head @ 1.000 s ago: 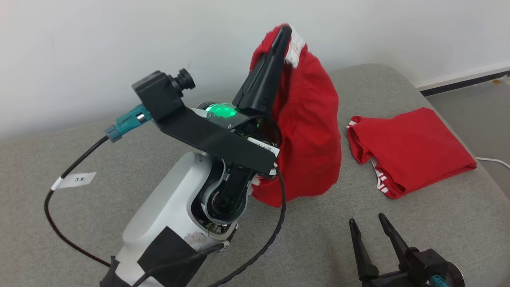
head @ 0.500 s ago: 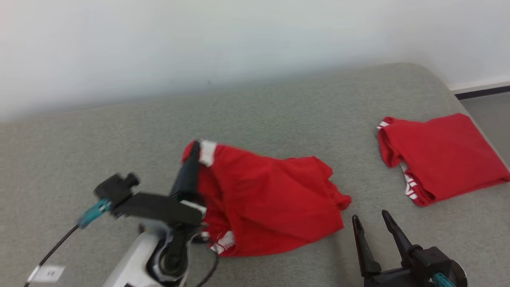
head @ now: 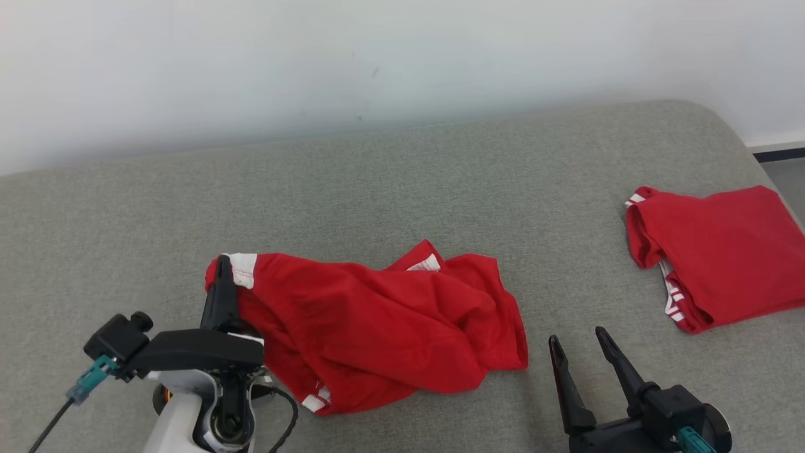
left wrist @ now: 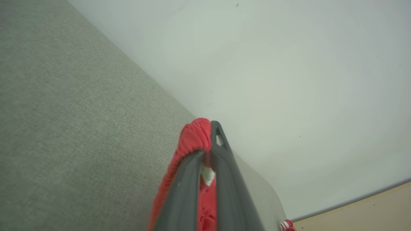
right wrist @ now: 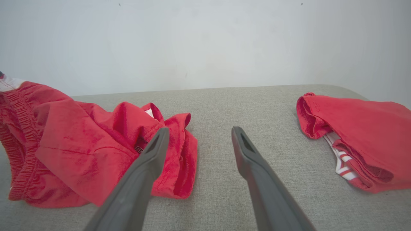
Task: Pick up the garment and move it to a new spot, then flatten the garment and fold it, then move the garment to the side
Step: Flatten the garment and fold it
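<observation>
A crumpled red garment (head: 383,327) with white trim lies on the grey cushion (head: 390,189) near its front. My left gripper (head: 221,267) is shut on the garment's elastic waistband at its left end, holding that corner slightly raised. In the left wrist view the red waistband (left wrist: 192,138) is pinched between the two dark fingers (left wrist: 224,179). My right gripper (head: 575,345) stands open just right of the garment, empty. In the right wrist view the garment (right wrist: 86,150) spreads to the left, its nearest fold just behind my left-hand finger (right wrist: 151,160).
A second red garment (head: 717,251), folded, with a white striped edge, lies at the cushion's right end; it shows too in the right wrist view (right wrist: 356,138). A pale wall (head: 377,63) runs behind the cushion. Floor (head: 786,170) shows past the right end.
My left gripper has come down from high above the cushion to low at the front left, still shut on the waistband. The garment went from hanging to lying spread on the cushion. The head camera shifted.
</observation>
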